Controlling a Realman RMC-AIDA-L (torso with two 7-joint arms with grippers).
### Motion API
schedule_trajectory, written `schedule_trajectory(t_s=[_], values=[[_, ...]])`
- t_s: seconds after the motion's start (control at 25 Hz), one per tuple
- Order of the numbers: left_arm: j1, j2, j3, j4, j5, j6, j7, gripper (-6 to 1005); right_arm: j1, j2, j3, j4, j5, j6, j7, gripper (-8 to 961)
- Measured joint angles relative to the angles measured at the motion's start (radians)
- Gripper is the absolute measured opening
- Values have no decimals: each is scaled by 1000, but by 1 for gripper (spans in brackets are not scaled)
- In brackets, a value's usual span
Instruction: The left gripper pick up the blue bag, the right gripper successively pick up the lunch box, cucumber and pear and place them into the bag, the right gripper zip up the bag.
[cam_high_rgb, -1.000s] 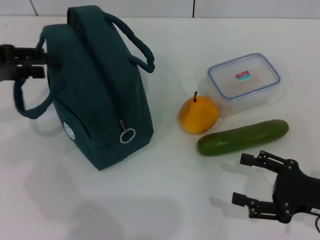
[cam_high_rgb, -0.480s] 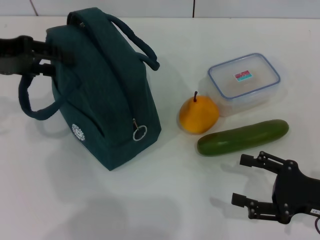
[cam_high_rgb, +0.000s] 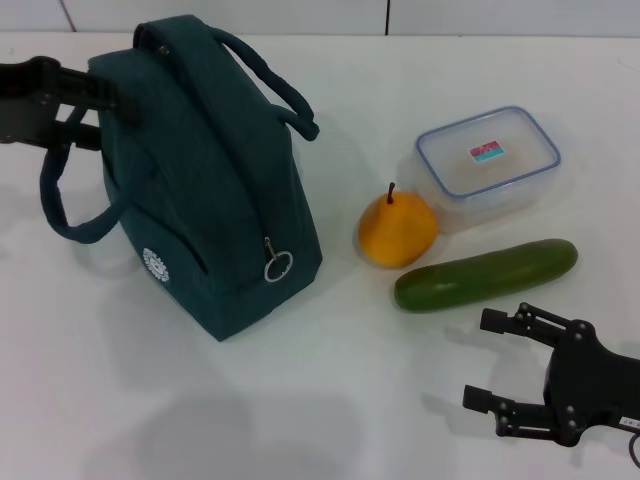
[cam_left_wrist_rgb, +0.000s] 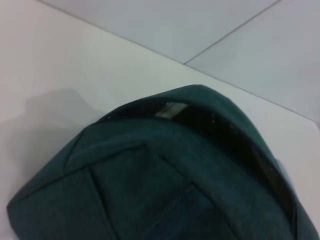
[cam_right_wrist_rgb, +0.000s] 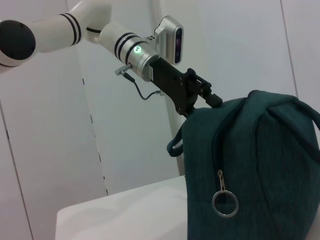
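The blue bag (cam_high_rgb: 210, 200) stands on the white table at the left, its zip open and the ring zip-pull (cam_high_rgb: 278, 265) hanging on its near end. My left gripper (cam_high_rgb: 95, 110) is shut on the bag's top far-left edge, beside one loop handle. The right wrist view shows this left gripper (cam_right_wrist_rgb: 205, 97) clamped on the bag (cam_right_wrist_rgb: 260, 165). Dark fabric of the bag (cam_left_wrist_rgb: 175, 190) fills the left wrist view. The pear (cam_high_rgb: 397, 230), the cucumber (cam_high_rgb: 485, 273) and the lunch box (cam_high_rgb: 488, 165) lie to the right. My right gripper (cam_high_rgb: 479, 358) rests open near the front right, in front of the cucumber.
White table (cam_high_rgb: 330, 400) all around, with bare surface in front of the bag and between the bag and the pear. A white wall (cam_high_rgb: 300, 15) runs along the table's far edge.
My left gripper has nudged the bag to the right, toward the pear, and is now still. The right arm, pear, cucumber and lunch box have not moved.
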Motion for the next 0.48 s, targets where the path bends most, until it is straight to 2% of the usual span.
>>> schedule_trajectory(t_s=[0.32, 0.48], values=[[-19, 28, -8, -83, -15, 0, -17, 719, 0, 0, 0, 0, 0, 2, 2, 856], [-23, 32, -5, -86, -16, 0, -30, 719, 2, 0, 0, 0, 0, 2, 3, 855]])
